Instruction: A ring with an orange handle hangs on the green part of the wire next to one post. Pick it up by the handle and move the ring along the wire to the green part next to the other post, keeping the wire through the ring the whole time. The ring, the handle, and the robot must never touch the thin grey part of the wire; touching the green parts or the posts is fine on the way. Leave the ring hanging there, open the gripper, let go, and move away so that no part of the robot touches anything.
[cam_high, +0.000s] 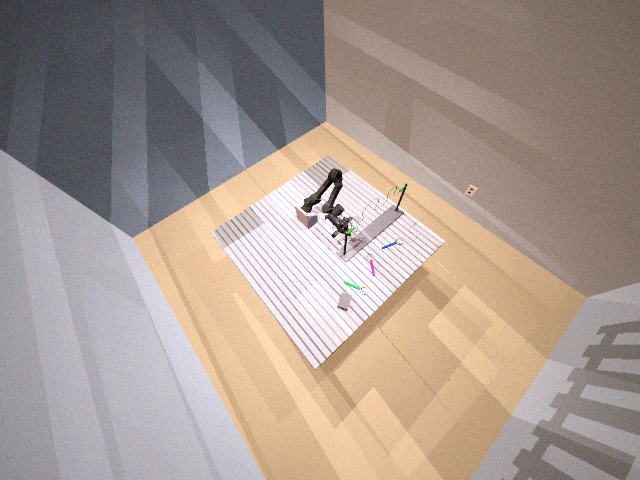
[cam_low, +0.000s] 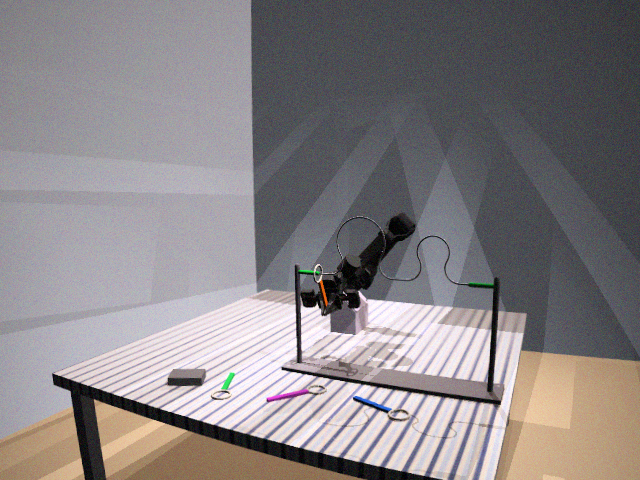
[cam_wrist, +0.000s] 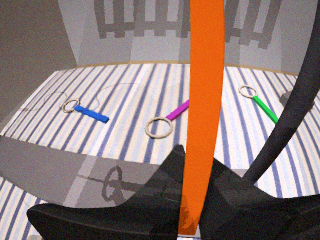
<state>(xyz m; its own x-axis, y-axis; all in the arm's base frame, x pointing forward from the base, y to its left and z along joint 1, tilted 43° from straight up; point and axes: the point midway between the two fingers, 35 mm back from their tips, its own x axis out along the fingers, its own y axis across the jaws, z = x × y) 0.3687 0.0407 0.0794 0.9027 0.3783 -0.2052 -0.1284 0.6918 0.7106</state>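
The ring (cam_low: 320, 280), thin, round and pale, stands upright around the wire (cam_low: 360, 217) at the inner end of the green part (cam_low: 309, 271) near the left-hand post (cam_low: 298, 315) in the exterior view (contact with the wire cannot be resolved). Its handle (cam_low: 323, 292) (cam_wrist: 204, 100), a straight, flat orange bar, extends downward from the ring at a slight tilt, its lower end clamped between the gripper's fingers.

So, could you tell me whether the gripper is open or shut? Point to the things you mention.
Shut on the orange handle (cam_low: 323, 292) (cam_wrist: 204, 110): the gripper (cam_low: 326, 305) (cam_wrist: 186, 151) has it between its fingers.
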